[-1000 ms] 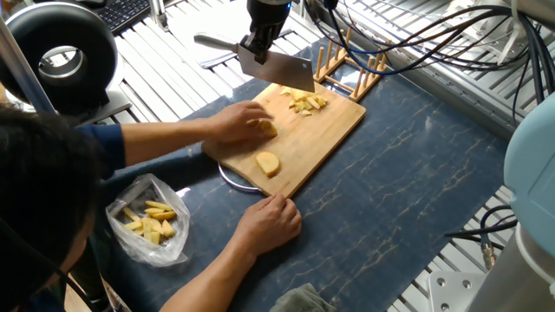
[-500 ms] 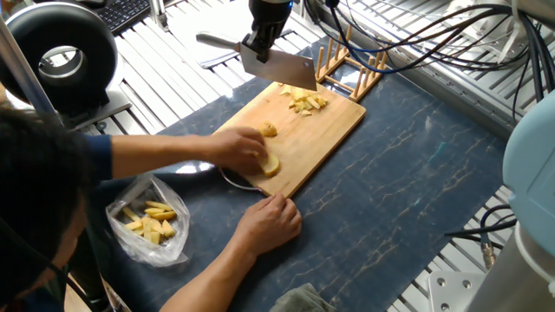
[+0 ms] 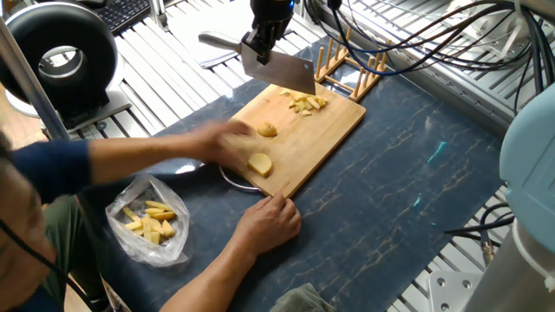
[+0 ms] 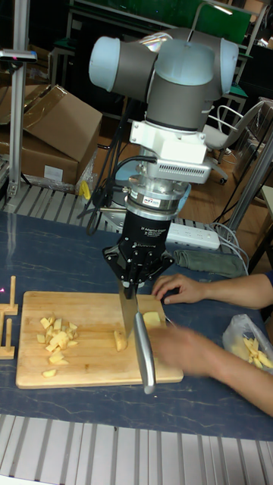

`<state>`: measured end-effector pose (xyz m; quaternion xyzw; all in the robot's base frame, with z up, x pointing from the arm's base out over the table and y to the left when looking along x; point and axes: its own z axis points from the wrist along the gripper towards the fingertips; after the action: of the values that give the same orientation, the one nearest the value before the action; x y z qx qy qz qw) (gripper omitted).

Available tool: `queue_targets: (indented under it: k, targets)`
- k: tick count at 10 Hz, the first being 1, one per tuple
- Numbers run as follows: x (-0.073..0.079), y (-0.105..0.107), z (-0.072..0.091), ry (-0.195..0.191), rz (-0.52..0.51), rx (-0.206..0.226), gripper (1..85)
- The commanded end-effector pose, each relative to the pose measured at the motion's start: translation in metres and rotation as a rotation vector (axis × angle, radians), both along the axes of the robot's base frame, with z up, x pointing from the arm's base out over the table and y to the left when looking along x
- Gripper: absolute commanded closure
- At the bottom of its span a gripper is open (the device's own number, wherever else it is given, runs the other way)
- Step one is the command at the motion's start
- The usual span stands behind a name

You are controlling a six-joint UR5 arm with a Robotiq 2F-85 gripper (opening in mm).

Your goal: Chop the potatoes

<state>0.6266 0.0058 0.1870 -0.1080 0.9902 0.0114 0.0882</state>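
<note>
My gripper (image 3: 257, 45) (image 4: 133, 286) is shut on a cleaver (image 3: 279, 71) (image 4: 129, 312) and holds it in the air above the back of the wooden cutting board (image 3: 325, 139) (image 4: 91, 371). A pile of chopped potatoes (image 3: 306, 104) (image 4: 57, 333) lies at the board's far end. A small potato chunk (image 3: 268, 130) (image 4: 120, 341) sits mid-board. A larger potato piece (image 3: 259, 165) (image 4: 152, 320) lies near the front edge. A person's blurred hand (image 3: 217, 147) (image 4: 182, 350) is right beside that larger piece.
The person's other hand (image 3: 270, 222) (image 4: 178, 288) rests at the board's near corner. A clear plastic bag of yellow sticks (image 3: 149, 222) (image 4: 246, 345) lies to the left. A wooden rack (image 3: 351, 69) stands behind the board, and cables hang above it.
The person's hand went from the small chunk to the larger piece, shifted it slightly, and now pulls back to the left. The cleaver has hardly moved.
</note>
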Motion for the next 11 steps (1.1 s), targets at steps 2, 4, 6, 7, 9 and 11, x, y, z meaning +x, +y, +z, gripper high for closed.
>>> queue_targets:
  k: [2,4,6,7,9,11]
  targets:
    - [0.004,0.006,-0.005,0.0,-0.014,0.027,84.7]
    - [0.005,0.006,-0.009,0.002,0.033,0.017,84.7]
    - [0.006,0.005,-0.016,0.011,0.034,0.008,84.7]
    - [0.005,0.007,-0.022,0.02,0.038,0.02,84.7]
    - [0.007,0.01,-0.031,0.015,0.017,0.036,84.7]
    - [0.009,0.009,-0.044,0.002,0.004,0.025,84.7]
